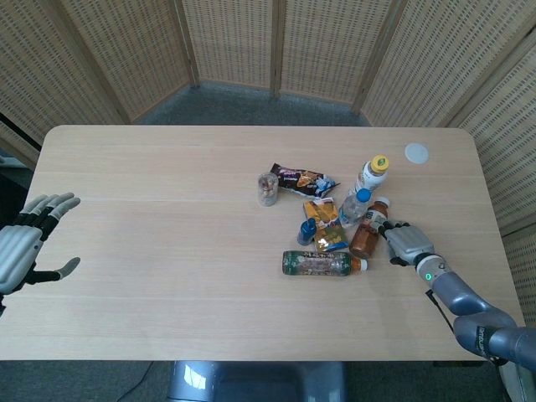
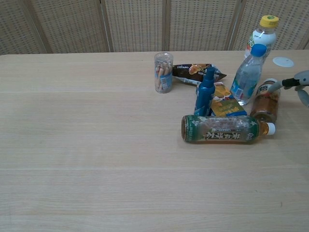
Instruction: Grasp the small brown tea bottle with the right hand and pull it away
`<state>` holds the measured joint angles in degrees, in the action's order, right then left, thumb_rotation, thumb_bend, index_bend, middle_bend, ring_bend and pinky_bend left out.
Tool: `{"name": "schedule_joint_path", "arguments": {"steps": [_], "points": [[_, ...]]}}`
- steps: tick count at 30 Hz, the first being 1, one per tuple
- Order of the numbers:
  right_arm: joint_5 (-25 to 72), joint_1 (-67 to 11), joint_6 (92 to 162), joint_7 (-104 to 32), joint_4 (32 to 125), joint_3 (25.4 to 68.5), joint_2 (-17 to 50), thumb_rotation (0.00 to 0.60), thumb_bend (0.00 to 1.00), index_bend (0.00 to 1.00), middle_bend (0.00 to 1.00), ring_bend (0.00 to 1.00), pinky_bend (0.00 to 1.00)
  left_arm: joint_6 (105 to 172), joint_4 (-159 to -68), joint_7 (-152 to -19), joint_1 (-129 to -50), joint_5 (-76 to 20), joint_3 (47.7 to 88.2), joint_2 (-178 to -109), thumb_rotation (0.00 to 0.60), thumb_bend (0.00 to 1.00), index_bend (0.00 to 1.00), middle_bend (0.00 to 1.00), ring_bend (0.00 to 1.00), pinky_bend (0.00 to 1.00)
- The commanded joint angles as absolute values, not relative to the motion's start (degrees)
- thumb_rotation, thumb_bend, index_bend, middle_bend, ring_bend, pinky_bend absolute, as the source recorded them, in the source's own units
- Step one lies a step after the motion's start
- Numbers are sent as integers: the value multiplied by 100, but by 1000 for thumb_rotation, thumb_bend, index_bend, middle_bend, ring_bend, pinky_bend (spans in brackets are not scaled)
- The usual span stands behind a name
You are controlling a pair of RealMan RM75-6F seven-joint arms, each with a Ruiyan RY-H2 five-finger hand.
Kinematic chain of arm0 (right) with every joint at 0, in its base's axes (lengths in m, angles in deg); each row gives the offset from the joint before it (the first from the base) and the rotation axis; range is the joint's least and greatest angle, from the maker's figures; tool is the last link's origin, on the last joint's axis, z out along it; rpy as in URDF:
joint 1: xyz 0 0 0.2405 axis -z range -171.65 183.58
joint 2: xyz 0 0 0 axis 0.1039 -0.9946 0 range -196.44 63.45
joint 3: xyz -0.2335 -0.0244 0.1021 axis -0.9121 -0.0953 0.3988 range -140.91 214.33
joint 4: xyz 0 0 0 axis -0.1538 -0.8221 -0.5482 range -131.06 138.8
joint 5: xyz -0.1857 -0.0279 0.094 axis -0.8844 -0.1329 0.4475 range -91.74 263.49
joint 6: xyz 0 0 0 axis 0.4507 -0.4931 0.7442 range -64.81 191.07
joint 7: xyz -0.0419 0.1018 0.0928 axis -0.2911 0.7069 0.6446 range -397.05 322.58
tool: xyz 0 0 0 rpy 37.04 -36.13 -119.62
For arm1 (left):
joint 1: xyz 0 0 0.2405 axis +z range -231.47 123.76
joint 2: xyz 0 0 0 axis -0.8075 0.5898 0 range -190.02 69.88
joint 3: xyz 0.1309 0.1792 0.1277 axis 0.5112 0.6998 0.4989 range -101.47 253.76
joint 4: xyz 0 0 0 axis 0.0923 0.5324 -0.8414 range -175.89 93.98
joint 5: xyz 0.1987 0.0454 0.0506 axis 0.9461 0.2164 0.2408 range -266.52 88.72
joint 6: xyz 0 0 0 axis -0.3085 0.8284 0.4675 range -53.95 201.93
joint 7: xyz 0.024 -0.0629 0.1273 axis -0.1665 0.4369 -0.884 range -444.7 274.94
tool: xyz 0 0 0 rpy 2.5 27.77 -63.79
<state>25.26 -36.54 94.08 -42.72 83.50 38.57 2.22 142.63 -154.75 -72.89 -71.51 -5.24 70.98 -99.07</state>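
Note:
The small brown tea bottle (image 1: pixel 365 233) (image 2: pixel 265 102) stands at the right edge of the cluster, leaning slightly toward my right hand. My right hand (image 1: pixel 406 244) (image 2: pixel 298 84) is just to its right, low over the table. One outstretched finger (image 2: pixel 275 86) touches the bottle's upper part, and the other fingers are spread apart, not wrapped around it. My left hand (image 1: pixel 25 247) hovers open over the table's left edge, holding nothing.
A large green tea bottle (image 1: pixel 322 264) (image 2: pixel 222 128) lies on its side right in front of the brown one. A blue-capped clear bottle (image 1: pixel 353 208), a yellow-capped bottle (image 1: pixel 371 174), a small blue bottle (image 2: pixel 205 92), snack packets (image 1: pixel 322 224) and a clear jar (image 1: pixel 267 188) crowd its left. A white lid (image 1: pixel 416 152) lies far right.

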Motion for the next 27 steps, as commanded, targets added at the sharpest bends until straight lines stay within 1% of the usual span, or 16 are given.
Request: {"name": "schedule_joint_path", "arguments": {"steps": [1, 6, 7, 9, 10, 13, 15, 16, 19, 20, 21, 24, 27], "points": [[2767, -3592, 9529, -4480, 8603, 3724, -43, 598, 932, 0, 0, 0, 0, 14243, -15452, -7273, -7172, -506, 7094, -9935, 600, 337, 81, 49, 0, 0], [3205, -3509, 9779, -4742, 8955, 3586, -420, 599, 877, 0, 0, 0, 0, 14212, -15390, -7232, -7203, -488, 7091, -9996, 600, 336, 81, 49, 0, 0], [3244, -3497, 9862, -4786, 9024, 3584, -484, 588, 862, 0, 0, 0, 0, 14215, -15376, -7220, -7204, -485, 7090, -10009, 600, 336, 81, 49, 0, 0], [3173, -3467, 10000, -4803, 9084, 3607, -535, 530, 777, 0, 0, 0, 0, 14221, -15359, -7207, -7201, -479, 7095, -10025, 600, 335, 81, 49, 0, 0], [3033, -3444, 10075, -4815, 9072, 3607, -547, 513, 745, 0, 0, 0, 0, 14225, -15353, -7202, -7197, -470, 7101, -10033, 600, 335, 81, 48, 0, 0], [2476, -3352, 10208, -4853, 8821, 3501, -490, 504, 612, 0, 0, 0, 0, 14268, -15349, -7186, -7164, -446, 7122, -10037, 600, 335, 81, 49, 0, 0], [2172, -3257, 10304, -4733, 8631, 3460, -385, 508, 521, 0, 0, 0, 0, 14297, -15341, -7180, -7137, -448, 7135, -10032, 600, 335, 81, 49, 0, 0], [1936, -3195, 10381, -4619, 8487, 3435, -298, 521, 482, 0, 0, 0, 0, 14306, -15336, -7180, -7125, -458, 7141, -10027, 600, 336, 81, 49, 0, 0], [1268, -3069, 10652, -4331, 8020, 3354, -41, 589, 358, 0, 0, 0, 0, 14312, -15341, -7183, -7117, -464, 7145, -10002, 600, 337, 81, 49, 0, 0], [1077, -3041, 10733, -4222, 7862, 3327, 41, 599, 313, 0, 0, 0, 0, 14318, -15348, -7183, -7115, -458, 7144, -9991, 600, 337, 81, 49, 0, 0], [890, -3018, 10821, -4114, 7700, 3301, 119, 600, 260, 0, 0, 0, 0, 14329, -15356, -7181, -7112, -450, 7143, -9981, 600, 336, 81, 49, 0, 0], [298, -2970, 11096, -3737, 7163, 3178, 375, 600, 155, 0, 0, 0, 0, 14378, -15399, -7126, -7094, -408, 7140, -9946, 600, 335, 81, 49, 0, 0], [-251, -2938, 11407, -3397, 6549, 3020, 653, 600, 81, 0, 0, 0, 0, 14401, -15419, -7031, -7078, -354, 7150, -9902, 600, 334, 81, 49, 0, 0]]}}
